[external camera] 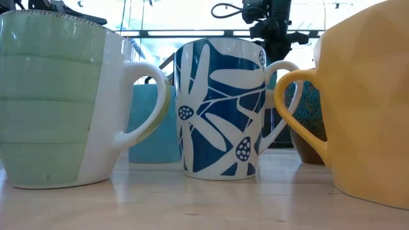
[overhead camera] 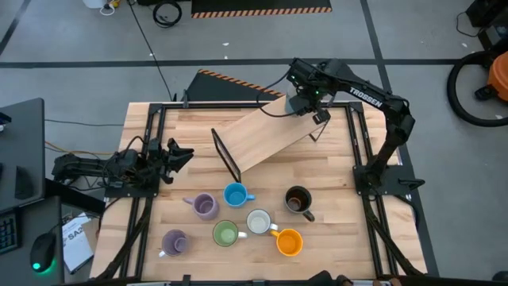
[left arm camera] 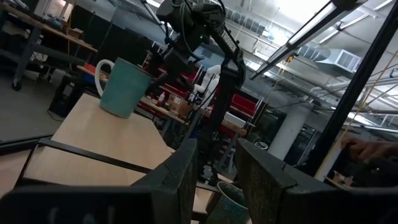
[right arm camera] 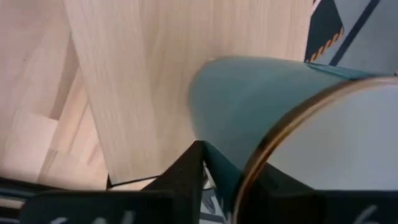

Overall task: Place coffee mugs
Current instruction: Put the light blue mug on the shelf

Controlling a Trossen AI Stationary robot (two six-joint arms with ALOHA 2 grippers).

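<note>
Teal glazed mug (right arm camera: 261, 106), rigid, slick and breakable, sits clamped by its rim in the right gripper (right arm camera: 217, 168); left gripper (left arm camera: 214, 168) fingers apart.

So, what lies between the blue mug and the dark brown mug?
Nothing; the high view shows bare table between blue mug and dark brown mug.

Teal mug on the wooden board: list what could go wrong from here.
The teal mug sits close to the wooden board's far edge; once the right gripper releases its wall, it may tip or slide off. Withdrawing, that gripper could snag the rim and drag the mug. The left gripper waits at the table's left.
</note>
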